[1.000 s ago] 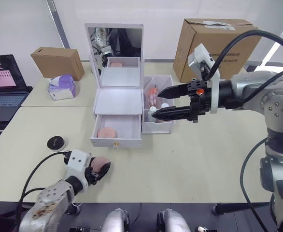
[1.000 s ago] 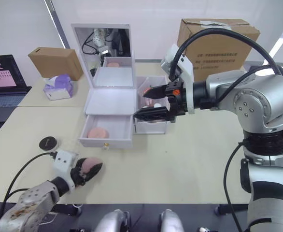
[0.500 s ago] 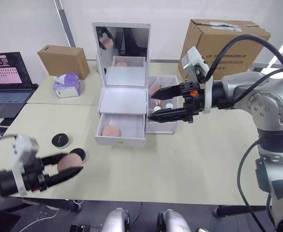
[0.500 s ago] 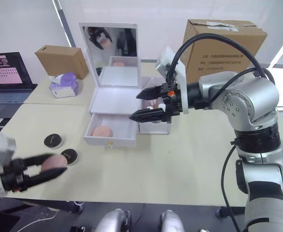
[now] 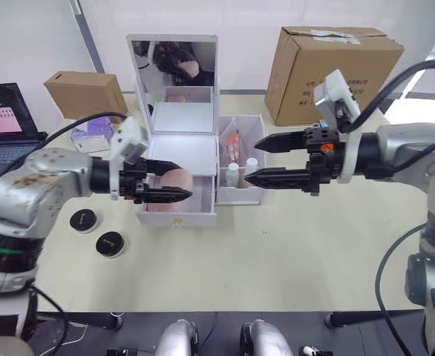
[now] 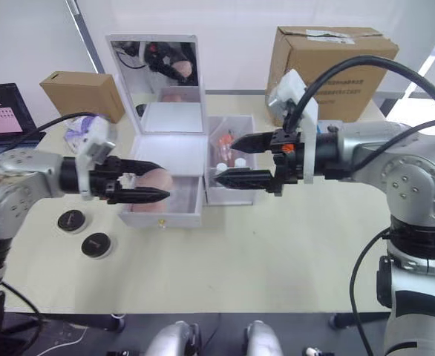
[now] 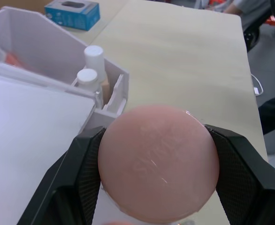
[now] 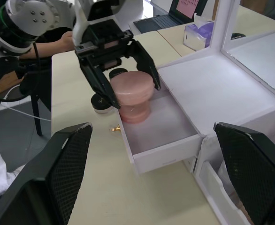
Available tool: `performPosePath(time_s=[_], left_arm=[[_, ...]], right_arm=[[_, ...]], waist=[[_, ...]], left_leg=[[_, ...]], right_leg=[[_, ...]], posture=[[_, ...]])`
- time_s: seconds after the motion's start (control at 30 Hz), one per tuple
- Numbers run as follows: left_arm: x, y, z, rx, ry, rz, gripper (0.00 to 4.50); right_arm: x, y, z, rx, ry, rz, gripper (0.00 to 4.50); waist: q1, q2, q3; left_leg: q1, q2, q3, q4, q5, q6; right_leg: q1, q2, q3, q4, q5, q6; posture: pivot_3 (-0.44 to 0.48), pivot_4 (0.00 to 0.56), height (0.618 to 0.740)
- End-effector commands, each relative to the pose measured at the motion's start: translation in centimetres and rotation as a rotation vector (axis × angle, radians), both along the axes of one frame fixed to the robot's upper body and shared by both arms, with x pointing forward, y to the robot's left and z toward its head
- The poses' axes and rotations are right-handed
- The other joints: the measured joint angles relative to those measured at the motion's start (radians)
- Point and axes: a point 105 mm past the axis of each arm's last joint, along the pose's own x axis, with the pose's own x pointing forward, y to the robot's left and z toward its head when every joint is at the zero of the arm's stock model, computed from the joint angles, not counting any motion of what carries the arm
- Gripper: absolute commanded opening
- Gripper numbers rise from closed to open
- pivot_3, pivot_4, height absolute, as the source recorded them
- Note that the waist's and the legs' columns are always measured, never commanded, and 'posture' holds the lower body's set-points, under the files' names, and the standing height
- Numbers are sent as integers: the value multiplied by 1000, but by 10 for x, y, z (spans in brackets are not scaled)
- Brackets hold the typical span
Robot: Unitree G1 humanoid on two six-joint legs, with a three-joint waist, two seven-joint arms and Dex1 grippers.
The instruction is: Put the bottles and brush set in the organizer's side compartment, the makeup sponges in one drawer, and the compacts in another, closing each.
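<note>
A pale table (image 5: pixel 292 245) stands before a white wall, with a laptop (image 5: pixel 6 122) at its far left edge and a small cardboard box (image 5: pixel 84 93) behind that. Nearer the front on the left lie two black compacts (image 5: pixel 82 219), side by side and well apart from the organizer, neither in a drawer yet. The left gripper (image 5: pixel 169 185) is clamped on a pink sponge (image 5: pixel 179 179), one black finger on each side of its round body, as the left wrist view makes plain. It hangs directly over the open lower drawer (image 5: pixel 179 211) of the white organizer (image 5: pixel 180 152), and the right wrist view shows a second pink sponge (image 8: pixel 133 112) already lying in that drawer just below the held one. So the relation that counts is vertical: the drawer is straight beneath the sponge, open toward the robot, and the left arm is the nearer one; I judge a short descent and release is what remains, then a push to close. To the right, touching the organizer, the side compartment (image 5: pixel 258 194) holds two white-capped bottles (image 5: pixel 234 173) and something orange behind them. Further right, the right gripper (image 5: pixel 275 159) hovers with its fingers spread and empty, tips aimed at that compartment, while a large cardboard box (image 5: pixel 329 70) sits at the back.
</note>
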Motion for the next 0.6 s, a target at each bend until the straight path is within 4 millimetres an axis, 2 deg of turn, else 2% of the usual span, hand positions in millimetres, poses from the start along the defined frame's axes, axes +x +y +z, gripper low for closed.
performPosePath(time_s=[0.03,0.33,0.47,0.53,0.6], left_arm=[[8,-10,-3,57,-52,-77,2959],[26,-11,-15,130,-75,-113,2959],[25,-12,-19,133,-52,-128,2959],[24,-12,-20,130,-43,-128,3689],[26,-13,-18,116,-43,-117,4203]], right_arm=[[-11,-5,12,22,-48,-21,4500],[-16,-12,11,27,-50,-88,4500],[-16,-13,11,32,-48,-92,4500],[-15,-13,9,28,-42,-93,4500],[-14,-12,9,27,-40,-92,4500]], waist=[[2,0,0],[5,0,0],[5,0,0],[5,0,0],[5,0,0]], left_leg=[[0,0,0,0,0,0],[-1,0,0,0,0,0],[-1,0,0,0,0,0],[-1,0,-1,0,0,0],[-1,0,-1,0,0,0]], right_leg=[[0,0,0,0,0,0],[-1,-2,2,0,1,-1],[-1,-2,2,0,0,-1],[-1,-2,2,0,0,-1],[0,-2,2,0,0,0]], posture=[[0,150,731],[0,150,731],[0,150,731],[0,150,731],[0,150,731]])
